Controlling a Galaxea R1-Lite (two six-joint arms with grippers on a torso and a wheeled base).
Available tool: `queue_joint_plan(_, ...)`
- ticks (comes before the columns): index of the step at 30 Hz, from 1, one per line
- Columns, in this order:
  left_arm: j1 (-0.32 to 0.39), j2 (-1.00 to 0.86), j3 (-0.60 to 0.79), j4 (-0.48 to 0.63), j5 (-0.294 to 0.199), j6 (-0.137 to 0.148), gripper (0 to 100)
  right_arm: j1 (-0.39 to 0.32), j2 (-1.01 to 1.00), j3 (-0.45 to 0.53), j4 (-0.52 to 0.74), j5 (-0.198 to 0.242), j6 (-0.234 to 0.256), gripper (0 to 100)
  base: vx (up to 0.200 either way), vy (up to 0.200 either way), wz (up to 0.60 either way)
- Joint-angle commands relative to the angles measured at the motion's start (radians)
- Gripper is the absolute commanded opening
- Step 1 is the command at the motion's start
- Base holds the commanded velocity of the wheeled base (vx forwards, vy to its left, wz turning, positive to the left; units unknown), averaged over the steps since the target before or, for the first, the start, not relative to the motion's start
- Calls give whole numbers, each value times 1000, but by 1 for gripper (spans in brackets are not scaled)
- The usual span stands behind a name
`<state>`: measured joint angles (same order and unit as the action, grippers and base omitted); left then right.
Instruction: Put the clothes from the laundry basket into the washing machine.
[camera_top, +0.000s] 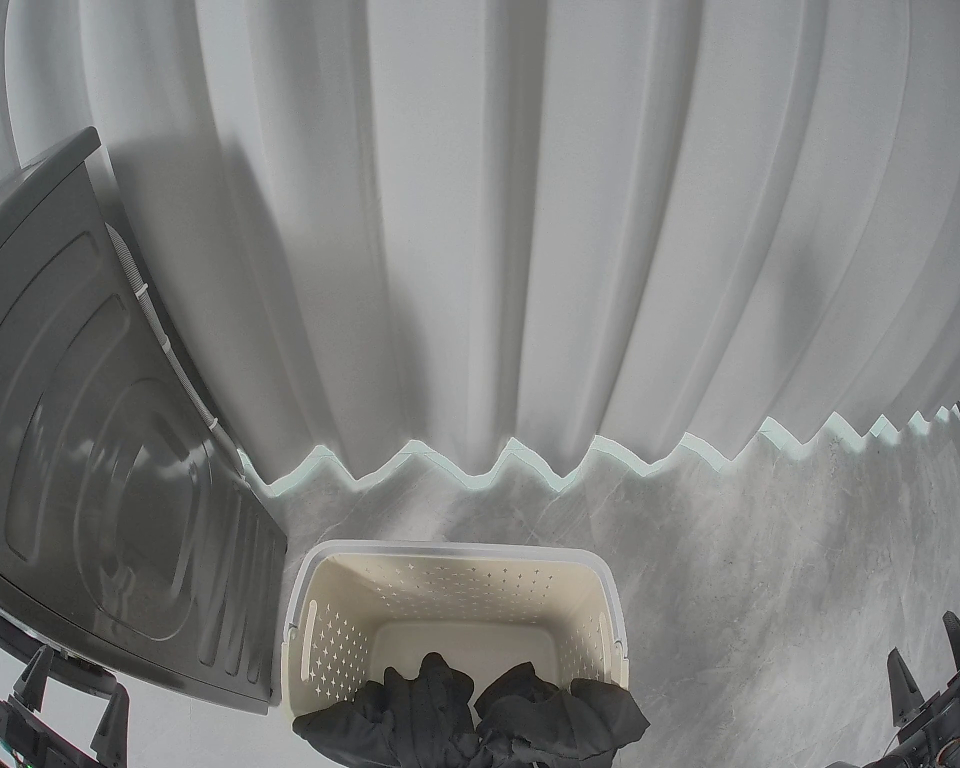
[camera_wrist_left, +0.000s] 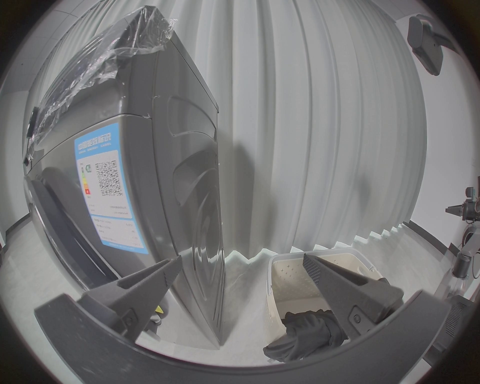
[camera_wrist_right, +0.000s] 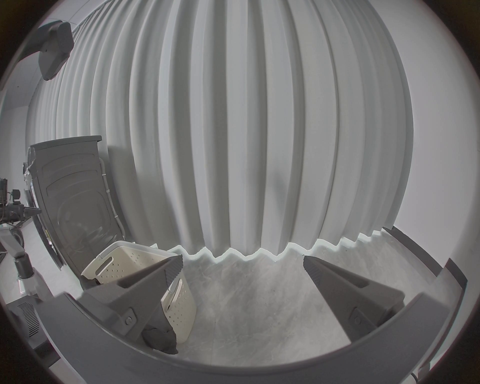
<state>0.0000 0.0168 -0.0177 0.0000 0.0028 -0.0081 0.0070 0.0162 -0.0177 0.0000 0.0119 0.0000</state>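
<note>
In basket (camera_top: 450, 552): clothes (camera_top: 470, 715), draped over near rim. Just left: washer (camera_top: 110, 480). Behind: curtain (camera_top: 520, 230). Beneath: floor (camera_top: 780, 580).

Open-topped basket, hemmed in on the left, open floor on the right

The laundry basket (camera_top: 455, 553) has no lid, so the way in from above is open. Dark clothes (camera_top: 470, 715) pile at its near end and spill over the near rim, while the far half inside is bare. The washing machine (camera_top: 110, 480) stands just beside it on the left, its grey side wall leaving only a narrow gap of floor (camera_top: 790, 600). The curtain (camera_top: 520, 250) closes off the back, a strip of floor before its hem. To the right the floor stretches wide, around the right pincer (camera_top: 925, 645). The left pincer (camera_top: 80, 690) sits close against the machine.
</note>
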Motion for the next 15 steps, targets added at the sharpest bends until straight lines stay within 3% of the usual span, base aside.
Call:
queue_joint_plan(1, 0, -15, 18, -2, 0, 0, 100, 1, -16, 18, -2, 0, 0, 100, 200, 0, 0)
queue_joint_plan(15, 0, -15, 18, -2, 2, -1, 100, 1, -16, 18, 0, 0, 0, 100, 0, 0, 0)
